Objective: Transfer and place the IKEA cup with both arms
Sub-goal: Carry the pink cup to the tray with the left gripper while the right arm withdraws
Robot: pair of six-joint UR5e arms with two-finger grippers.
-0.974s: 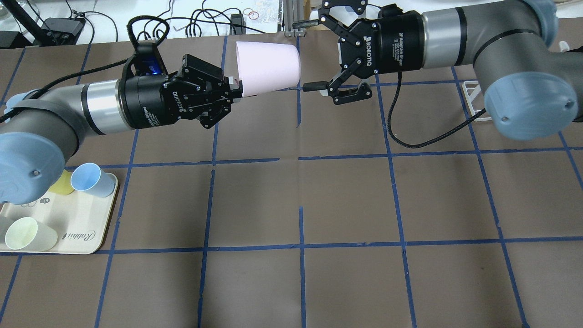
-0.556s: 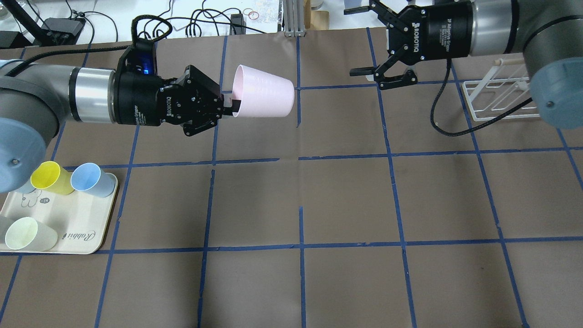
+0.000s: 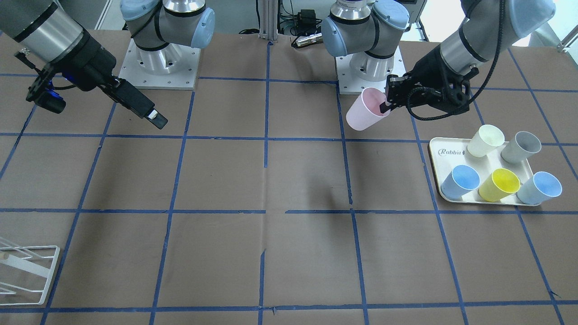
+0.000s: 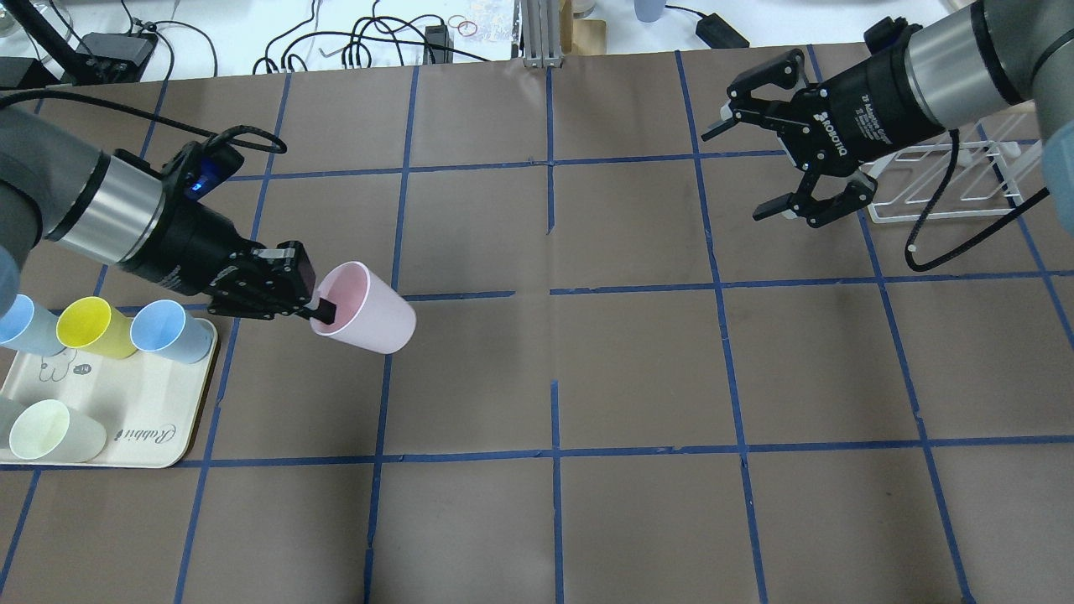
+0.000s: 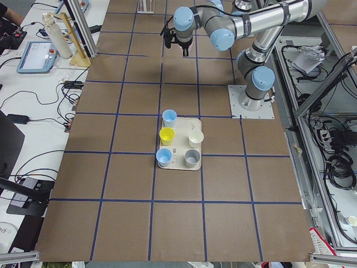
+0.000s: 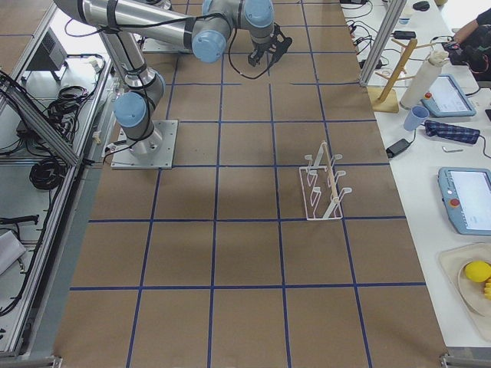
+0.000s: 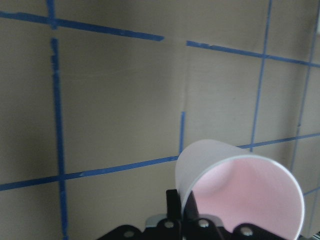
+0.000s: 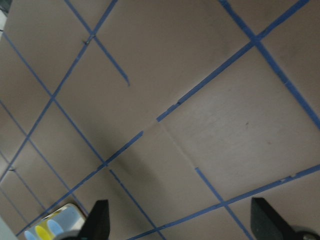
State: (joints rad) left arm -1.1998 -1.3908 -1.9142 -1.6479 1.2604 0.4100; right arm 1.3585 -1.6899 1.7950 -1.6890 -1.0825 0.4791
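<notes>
Pinching pink cup (image 4: 369, 319) by the rim w/ L end effector (image 4: 323, 309): one finger inside the mouth, one outside, clamped on the wall. Holding it tilted, mouth facing the wrist, base pointing away from the fingertips, clear of the brown taped surface (image 4: 638, 369). Showing in L wrist cam as a pale pink interior directly ahead of the fingers, blue grid lines beyond. Casting a soft shadow on the surface, apart from cup itself, per front cam.

Parked near L end effector, lower down & off to its wrist side: tray (image 4: 151, 419) carrying five other cups, mouths up. Counting yellow cup (image 4: 92, 327), blue cups (image 4: 168, 331), cream cup (image 4: 50, 429) & grey cup (image 3: 519, 146), all inside the tray rim, none touching the fingers.

Spread wide & gripping nothing: R end effector (image 4: 737, 174), well apart from cup & from L end effector. Pointing its fingers roughly across toward L end effector. Lying behind its wrist in overhead cam: white wire rack (image 4: 931, 180). Showing in R wrist cam as two dark fingertips at the frame's lower corners, taped surface btwn them, tray & coloured cups tiny in the bottom corner.
</notes>
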